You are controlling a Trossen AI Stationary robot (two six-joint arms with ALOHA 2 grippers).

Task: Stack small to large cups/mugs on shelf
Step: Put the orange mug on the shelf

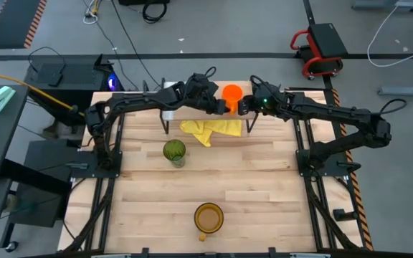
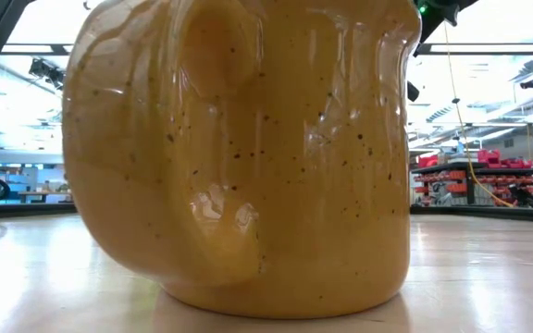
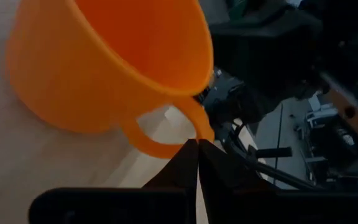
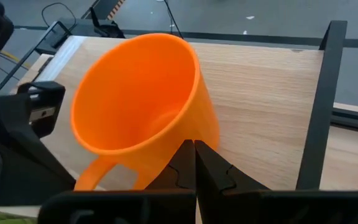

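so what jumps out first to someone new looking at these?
The bright orange mug on the shelf at the table's far edge, with the left gripper and right gripper meeting at it, both shut. In the right wrist view the mug looks tilted. Next, the amber-yellow mug at the near edge fills the low view, and the green tumbler stands near the yellow cloth.

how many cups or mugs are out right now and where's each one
3. The orange mug sits on the shelf between both grippers, the green tumbler on the tabletop before the shelf, the amber mug near the table's front edge.
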